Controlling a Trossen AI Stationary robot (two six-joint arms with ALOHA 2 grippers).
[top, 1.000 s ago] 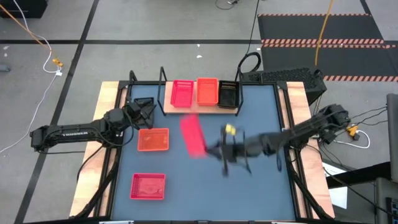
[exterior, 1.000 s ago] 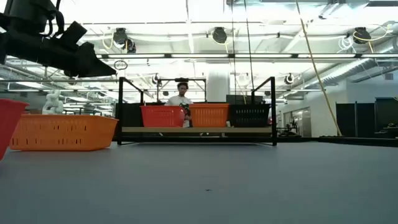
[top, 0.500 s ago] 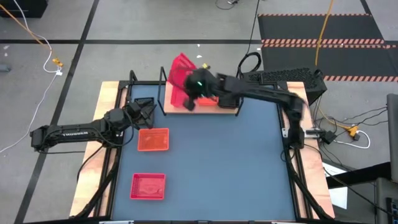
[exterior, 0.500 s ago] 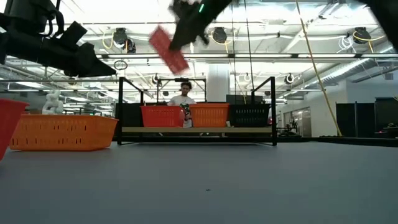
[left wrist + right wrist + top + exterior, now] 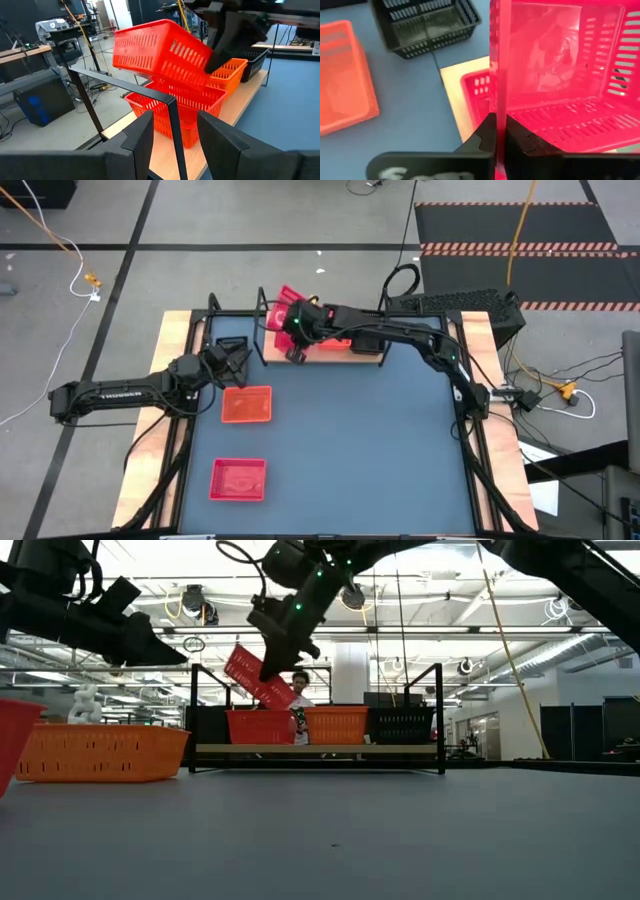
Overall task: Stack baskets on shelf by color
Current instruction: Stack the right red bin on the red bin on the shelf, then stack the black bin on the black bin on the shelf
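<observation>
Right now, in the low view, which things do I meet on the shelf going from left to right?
Pinkish-red basket on the shelf → orange basket → black basket. Above the first one, the right tool holds another pinkish-red basket, tilted.

Claw (image 5: 496, 131) pinching red basket's (image 5: 560, 75) wall above another red basket (image 5: 476, 90).

Grey concrete floor (image 5: 250, 220) with black hazard-striped mats (image 5: 520, 225); bright ceiling lights (image 5: 300, 555) beyond the table.
</observation>
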